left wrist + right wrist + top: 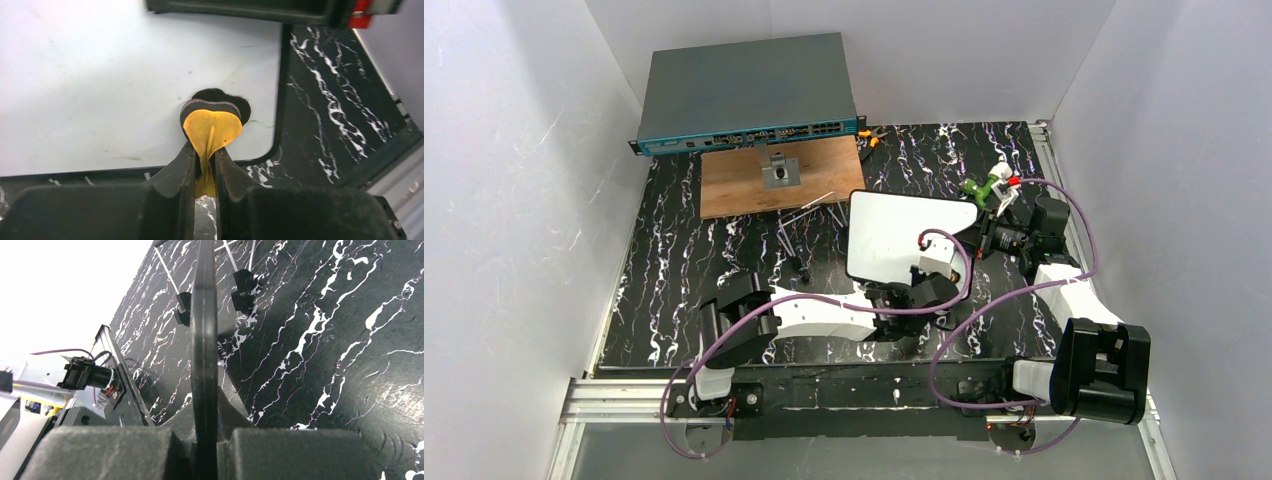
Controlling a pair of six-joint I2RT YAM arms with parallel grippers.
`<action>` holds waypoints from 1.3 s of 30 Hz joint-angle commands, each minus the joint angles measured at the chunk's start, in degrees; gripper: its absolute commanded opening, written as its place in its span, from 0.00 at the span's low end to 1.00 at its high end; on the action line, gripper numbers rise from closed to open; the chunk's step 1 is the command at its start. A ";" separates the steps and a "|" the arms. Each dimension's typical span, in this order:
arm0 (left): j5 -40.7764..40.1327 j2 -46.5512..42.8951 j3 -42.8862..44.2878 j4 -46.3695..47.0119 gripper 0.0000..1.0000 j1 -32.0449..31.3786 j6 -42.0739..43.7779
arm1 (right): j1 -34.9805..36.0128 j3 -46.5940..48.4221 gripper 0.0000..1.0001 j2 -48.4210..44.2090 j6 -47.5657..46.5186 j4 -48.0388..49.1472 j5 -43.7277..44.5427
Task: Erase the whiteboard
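1. Black white-veined marble-look table [684, 270]: the work sits right of centre, in front of the arms.
2. Small white rectangular whiteboard with a thin black rim [894, 225]: the right wrist view has its rim edge-on [204, 340] with table visible on both sides. My read is that it's held up at a tilt, not lying flat.
3. Right pincer [982, 232] is clamped on the board's right edge, rim pinched between the pads [205, 420]. It acts as the fixture.
4. Left pincer [204, 155] is closed tight on a yellow foam eraser with a black felt face [211, 125]. The felt presses on the board face [100, 90] near a rounded corner.
5. Step in hand: wiping, and probably late in it. The surface reads mostly clean, with only faint greenish smudges [234, 75] near the eraser.
6. Next move calls for steady felt pressure swept across those smudges while the right grip stays rigid, so the board doesn't pivot.
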 commanded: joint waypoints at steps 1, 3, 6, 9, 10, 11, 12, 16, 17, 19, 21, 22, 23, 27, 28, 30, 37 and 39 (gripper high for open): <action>-7.16 -0.40 -2.69 -9.19 0.00 4.12 -3.14 | 0.69 1.71 0.01 -2.25 4.70 -0.43 -6.55; -6.98 -0.95 -3.23 -9.61 0.00 5.16 -4.06 | 0.75 1.71 0.01 -2.38 4.61 -0.44 -6.51; -6.71 -1.76 -3.26 -7.58 0.00 5.48 -1.40 | 0.74 1.76 0.01 -2.17 4.61 -0.44 -6.50; -4.17 -1.69 -1.75 -6.01 0.00 5.35 1.82 | 0.67 1.72 0.01 -2.18 4.65 -0.48 -6.55; -2.66 -1.74 -1.49 -4.60 0.00 5.13 3.31 | 0.70 1.71 0.01 -2.19 4.61 -0.45 -6.52; -1.86 -1.59 -1.29 -2.81 0.00 4.60 5.49 | 0.67 1.76 0.01 -2.19 4.61 -0.44 -6.53; -1.60 -1.32 -0.64 -1.79 0.00 4.02 7.48 | 0.73 1.72 0.01 -2.14 4.61 -0.44 -6.49; -1.65 1.13 4.45 -2.73 0.00 0.95 14.91 | 0.70 1.71 0.01 -2.00 4.52 -0.47 -6.41; -1.34 1.75 5.55 -2.62 0.00 0.34 16.83 | 0.72 1.76 0.01 -2.01 4.52 -0.44 -6.43; -1.39 3.07 7.90 -3.26 0.00 -1.00 20.68 | 0.70 1.76 0.01 -2.01 4.56 -0.44 -6.47; -1.56 4.57 10.40 -4.68 0.00 -1.94 23.99 | 0.74 1.71 0.01 -1.99 4.52 -0.49 -6.48; -1.48 5.22 11.14 -5.07 0.00 -2.36 25.28 | 0.71 1.72 0.01 -1.97 4.51 -0.48 -6.42; -1.28 5.71 11.63 -5.07 0.00 -2.77 26.55 | 0.75 1.71 0.01 -2.01 4.53 -0.58 -6.47; 1.74 6.84 12.30 -4.39 0.00 -3.61 28.43 | 0.71 1.71 0.01 -1.97 4.52 -0.54 -6.41; 2.28 7.13 12.44 -4.46 0.00 -3.66 28.47 | 0.73 1.79 0.01 -2.01 4.52 -0.53 -6.48; 2.62 7.48 12.50 -4.54 0.00 -3.67 28.29 | 0.73 1.83 0.01 -2.08 4.52 -0.57 -6.45; 20.67 5.02 7.18 5.56 0.00 -3.58 26.79 | 0.75 1.81 0.01 -2.12 4.48 -0.66 -6.47; 24.55 4.88 6.93 5.49 0.00 -3.43 26.82 | 0.69 1.81 0.01 -2.27 4.41 -0.79 -6.34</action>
